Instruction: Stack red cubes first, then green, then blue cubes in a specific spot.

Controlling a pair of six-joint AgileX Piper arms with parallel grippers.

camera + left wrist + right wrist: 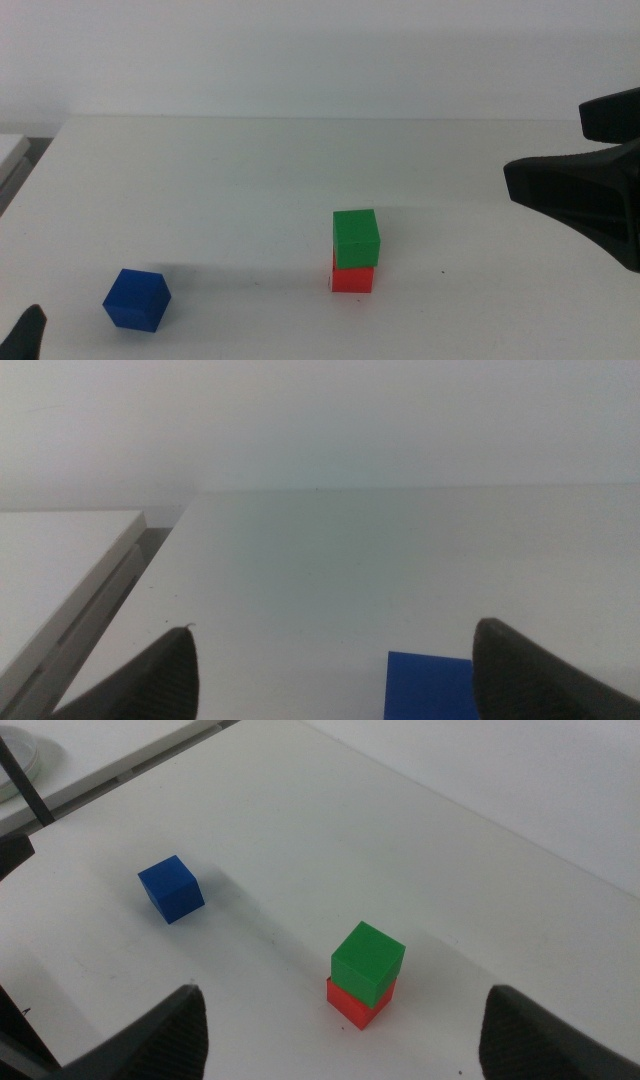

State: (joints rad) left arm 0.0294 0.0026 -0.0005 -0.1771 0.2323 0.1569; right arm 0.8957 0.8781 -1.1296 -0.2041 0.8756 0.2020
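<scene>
The green cube (356, 238) sits on top of the red cube (352, 279) near the table's middle front; the green one is turned slightly off square. The pair shows in the right wrist view as green (368, 956) over red (355, 1002). The blue cube (137, 299) lies alone at the front left, also seen in the right wrist view (171, 888). My right gripper (545, 142) is open and empty, raised to the right of the stack. My left gripper (28, 335) shows only a tip at the bottom left corner. In its wrist view the left gripper (338, 628) is open, with the blue cube (428, 685) just ahead between the jaws.
A white side surface (60, 560) adjoins the table's left edge across a narrow gap, and it shows at the far left of the middle view (10, 150). The white tabletop (250, 180) runs back to a pale wall.
</scene>
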